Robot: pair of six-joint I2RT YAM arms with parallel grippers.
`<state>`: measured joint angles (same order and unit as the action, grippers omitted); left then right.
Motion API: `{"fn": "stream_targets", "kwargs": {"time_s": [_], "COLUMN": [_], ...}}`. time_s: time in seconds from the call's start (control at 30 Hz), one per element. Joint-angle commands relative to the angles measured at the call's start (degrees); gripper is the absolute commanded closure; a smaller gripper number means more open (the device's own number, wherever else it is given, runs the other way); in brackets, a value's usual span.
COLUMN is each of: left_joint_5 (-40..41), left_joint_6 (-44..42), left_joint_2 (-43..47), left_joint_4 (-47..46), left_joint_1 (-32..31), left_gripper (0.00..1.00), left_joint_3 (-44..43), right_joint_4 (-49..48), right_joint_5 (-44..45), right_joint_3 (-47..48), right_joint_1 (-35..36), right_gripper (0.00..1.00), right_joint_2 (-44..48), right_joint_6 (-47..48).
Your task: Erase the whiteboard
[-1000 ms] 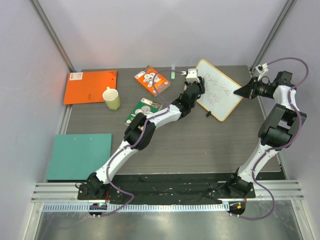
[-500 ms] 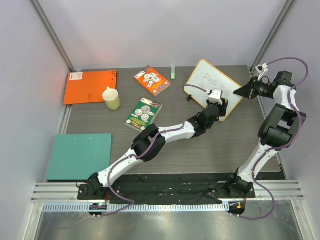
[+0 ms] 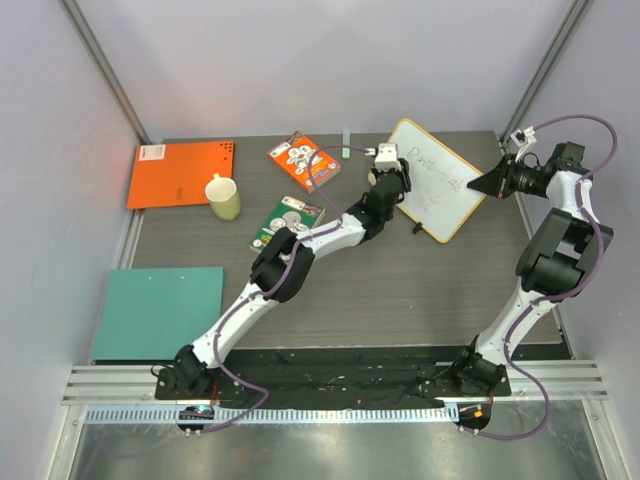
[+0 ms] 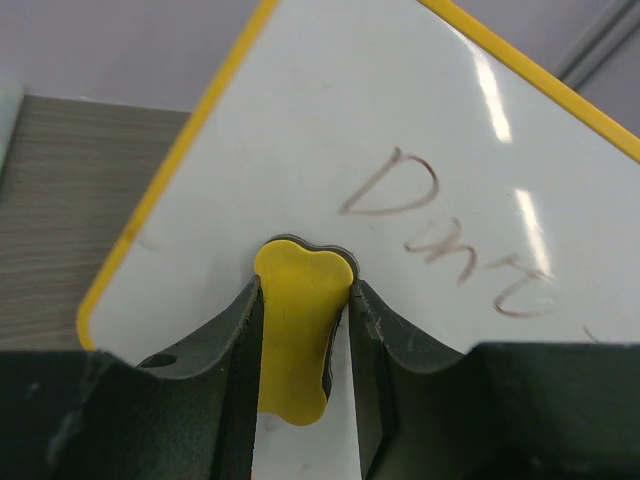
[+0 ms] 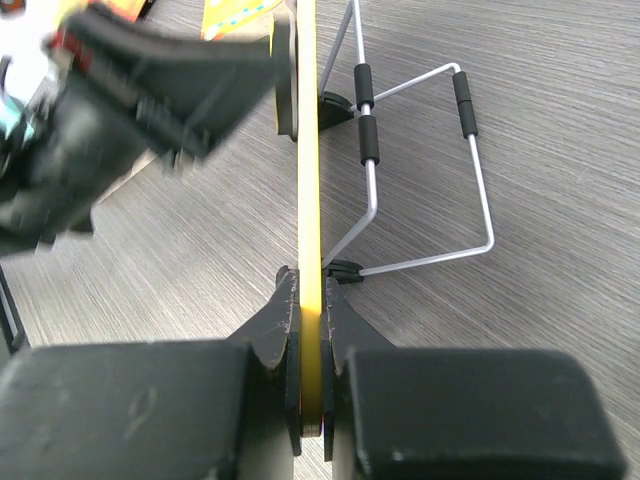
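Left gripper [image 4: 303, 320] clamping yellow eraser [image 4: 298, 285], its tip touching whiteboard [image 4: 330, 120] just ahead of fingertips | right gripper [image 5: 310, 300] pinching board's frame edge, bracing it upright | step: wiping underway, I'm judging | next: likely needing sweeping across handwriting [image 4: 440, 230] lying up-right of eraser, keeping pressure on

My left arm [image 3: 322, 236] and right arm [image 3: 515, 312] are white shells with black joints, each trailing a purple cable [image 3: 570, 120]. My left tool [image 4: 300, 300] and right tool [image 5: 310, 300] have matte black, angular, tapering fingers.
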<state>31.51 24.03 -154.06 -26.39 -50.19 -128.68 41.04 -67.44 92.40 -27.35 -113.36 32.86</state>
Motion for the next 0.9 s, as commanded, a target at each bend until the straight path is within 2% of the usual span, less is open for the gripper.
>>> {"fn": "stream_targets", "kwargs": {"time_s": [0.0,0.1,0.37,0.57,0.73,0.87], "left_joint_5": [0.3,-4.3,-7.8,-7.9,-9.7,-9.9], "left_joint_6": [0.6,0.8,5.1,5.2,1.7,-3.5], "left_joint_2": [-2.6,-4.4,-1.7,1.0,0.1,-2.6], "left_joint_4": [-3.7,-4.1,-8.4,-12.2,-9.6,-5.8], "left_joint_1": [2.5,2.2,-1.2,-6.4,-9.2,-9.4], "left_gripper": [1.00,1.00,1.00,1.00,1.00,1.00], "left_joint_3": [-5.1,-7.1,1.8,6.3,3.0,-4.3], "right_joint_4": [7.8,8.2,8.9,9.1,9.1,9.1], "right_joint_5": [12.5,12.8,12.7,11.8,11.6,11.9], "right_joint_3": [-3.9,-3.9,-3.8,-3.8,-3.7,-3.6], "right_joint_1": [3.2,3.2,3.1,3.2,3.2,3.2], "right_gripper": [0.99,0.99,0.99,0.99,0.99,0.99], "right_joint_2": [-2.0,-2.0,-2.0,-1.8,-1.7,-1.2], "right_joint_6": [6.9,7.3,7.9,7.7,7.5,7.2]}}
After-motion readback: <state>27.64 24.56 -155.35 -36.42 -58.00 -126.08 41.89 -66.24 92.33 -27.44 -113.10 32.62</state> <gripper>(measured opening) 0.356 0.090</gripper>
